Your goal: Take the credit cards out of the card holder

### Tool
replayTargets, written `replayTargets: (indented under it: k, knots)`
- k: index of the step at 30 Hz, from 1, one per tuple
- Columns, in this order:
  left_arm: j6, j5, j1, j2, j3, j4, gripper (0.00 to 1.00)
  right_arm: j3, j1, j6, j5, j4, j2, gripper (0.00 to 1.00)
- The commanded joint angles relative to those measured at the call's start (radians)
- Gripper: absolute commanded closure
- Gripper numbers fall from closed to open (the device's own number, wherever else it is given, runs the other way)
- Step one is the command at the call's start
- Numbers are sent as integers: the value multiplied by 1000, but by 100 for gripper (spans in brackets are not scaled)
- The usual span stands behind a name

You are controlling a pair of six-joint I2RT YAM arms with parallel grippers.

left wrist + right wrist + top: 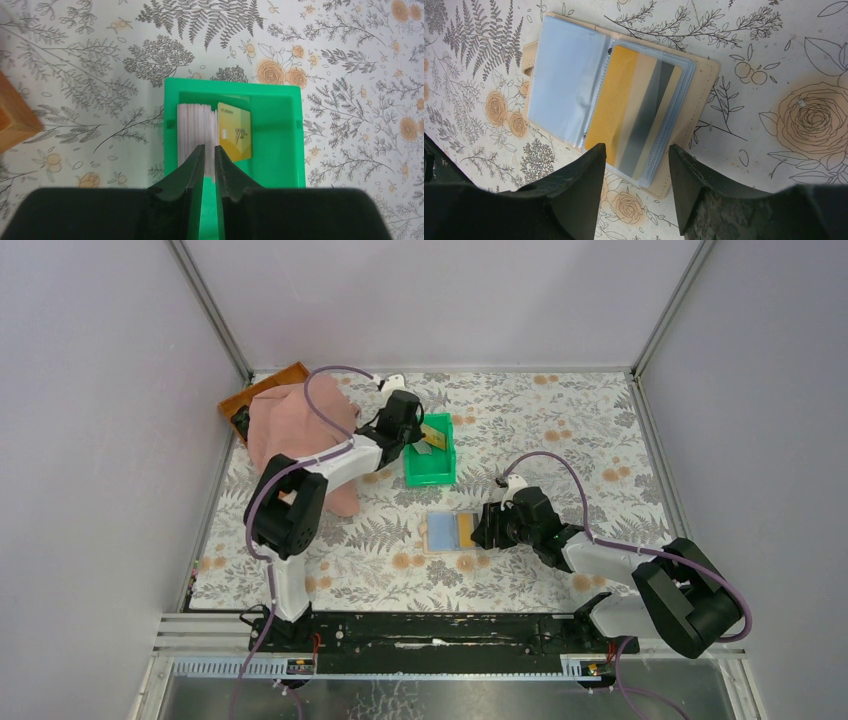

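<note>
The card holder (440, 531) lies open on the table, pale blue inside (564, 75) with a tan edge. A yellow card with a grey stripe (624, 110) sits in its right-hand sleeve and also shows in the top view (466, 530). My right gripper (636, 147) is open and empty, low over the holder's near edge, at its right side in the top view (482, 528). My left gripper (210, 146) hovers over the green bin (235, 85), its jaws a narrow gap apart with nothing between them. In the bin stand a stack of pale cards (196, 130) and a yellow card (235, 132).
The green bin (430, 472) stands behind the holder, with my left gripper (418, 430) above it. A pink cloth (295, 425) and a brown wooden tray (262, 390) lie at the back left; the tray's corner (12, 120) shows in the left wrist view. Grey walls enclose the table.
</note>
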State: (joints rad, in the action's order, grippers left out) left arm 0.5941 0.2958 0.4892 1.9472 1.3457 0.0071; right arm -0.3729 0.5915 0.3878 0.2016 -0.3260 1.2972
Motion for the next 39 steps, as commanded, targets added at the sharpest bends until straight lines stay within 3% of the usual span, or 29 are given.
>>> replayTargets:
  k: [1, 6, 7, 10, 12, 15, 18, 21, 25, 27, 31, 34, 39]
  knots:
    - [-71, 39, 29, -109, -60, 86, 81, -21, -4, -18, -6, -9, 2, 43]
    - [-123, 78, 157, -216, -169, 150, 79, 3, -4, -9, -39, -26, -54, 44]
    - [-125, 75, 188, -235, -205, 174, 79, 8, -4, -9, -50, -26, -64, 48]
    - [-124, 78, 304, -290, -305, 229, 78, 20, -3, 3, -102, -22, -90, 88]
    - [-116, 87, 375, -323, -384, 280, 78, 25, -4, 6, -131, -19, -97, 100]
    - [-19, 34, 428, -368, -523, 387, 85, 20, -3, 7, -126, -26, -81, 100]
    - [80, -24, 428, -379, -696, 551, 100, 5, -4, 10, -120, -40, -51, 96]
    - [117, -42, 428, -359, -754, 592, 100, -20, -3, 12, -108, -38, -18, 86]
    - [146, -119, 428, -328, -794, 661, 100, -24, -3, 17, -90, -45, 16, 84]
    - [175, -160, 429, -306, -807, 702, 93, -19, -4, 18, -83, -45, 22, 83]
    - [240, -226, 429, -260, -833, 790, 61, -3, -2, 19, -77, -48, 10, 83]
    - [262, -236, 428, -225, -845, 827, 58, 5, -4, 19, -72, -48, 9, 83]
    - [286, -227, 428, -201, -856, 830, 63, 6, -3, 20, -66, -46, 9, 84]
